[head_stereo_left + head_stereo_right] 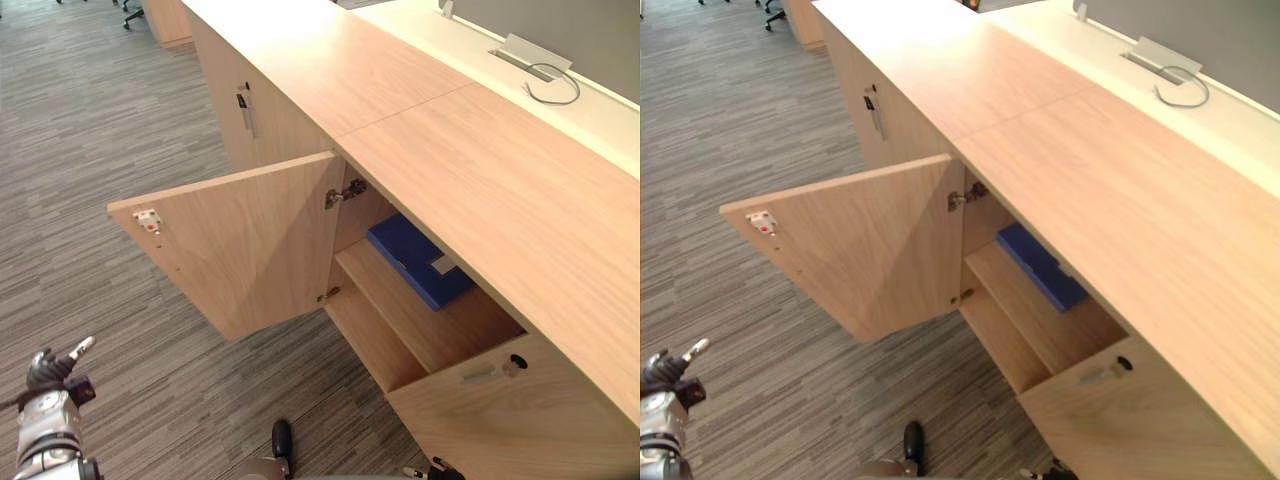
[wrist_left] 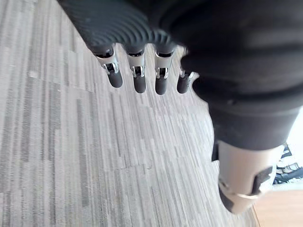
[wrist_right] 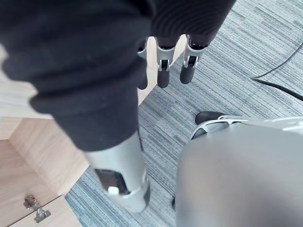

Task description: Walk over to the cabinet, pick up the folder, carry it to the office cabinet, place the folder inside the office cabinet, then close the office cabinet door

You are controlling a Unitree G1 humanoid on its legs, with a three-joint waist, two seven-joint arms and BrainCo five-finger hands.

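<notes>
The left hand (image 2: pixel 139 81) and right hand (image 3: pixel 163 75) are held slack, nothing grasped; the folder (image 1: pixel 418 262) is laid inside the open office cabinet (image 1: pixel 480 190).

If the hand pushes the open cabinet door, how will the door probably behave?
The open door looks like a rigid wooden panel, so it should not bend. It hangs on metal hinges at the cabinet side, so a push near its free edge would probably swing it shut. The small catch on its corner may hold it closed.
</notes>
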